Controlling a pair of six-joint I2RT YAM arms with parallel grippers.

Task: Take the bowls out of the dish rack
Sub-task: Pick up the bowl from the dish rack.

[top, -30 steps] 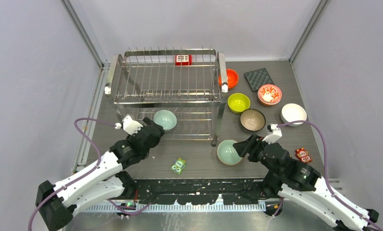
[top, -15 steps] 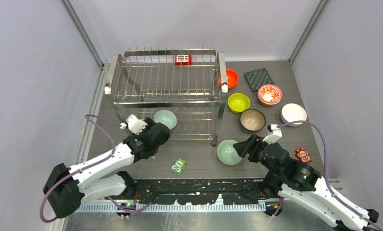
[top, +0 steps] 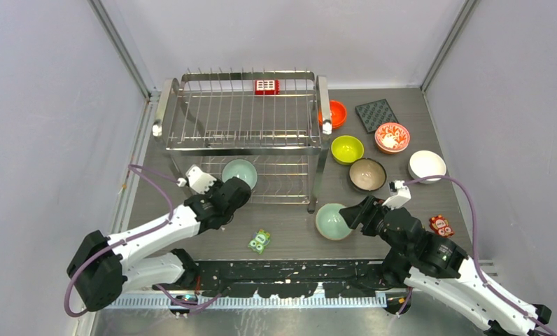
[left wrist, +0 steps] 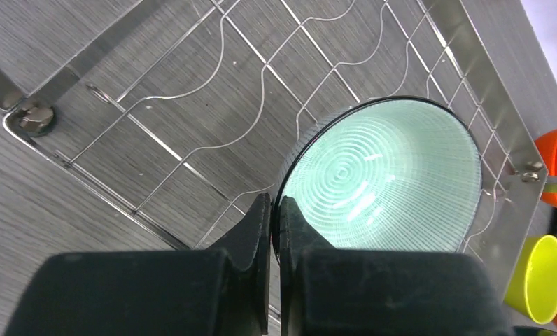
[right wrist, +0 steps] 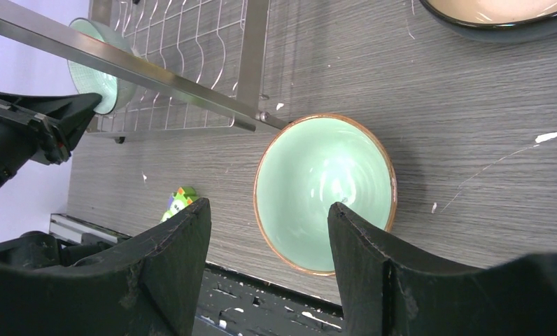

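Note:
The steel wire dish rack (top: 241, 112) stands at the back left. On its lower tier sits a pale green bowl (top: 239, 171), seen close in the left wrist view (left wrist: 381, 175). My left gripper (top: 235, 190) is shut on that bowl's near rim, the rim pinched between the fingers (left wrist: 276, 206). A second pale green bowl (top: 330, 220) with a brown rim rests on the table by the rack's front right leg. My right gripper (top: 351, 212) hovers open just beside and above this bowl (right wrist: 325, 189), nothing between its fingers (right wrist: 269, 205).
On the table right of the rack stand yellow-green (top: 347, 148), dark (top: 367, 174), white (top: 427, 165), red-flowered (top: 392, 136) and orange (top: 335, 113) bowls and a dark square mat (top: 376, 114). A green toy (top: 259, 241) and a red toy (top: 441, 225) lie near the front.
My left gripper reached forward to the bowl in the rack and closed on its rim. The right arm has not moved.

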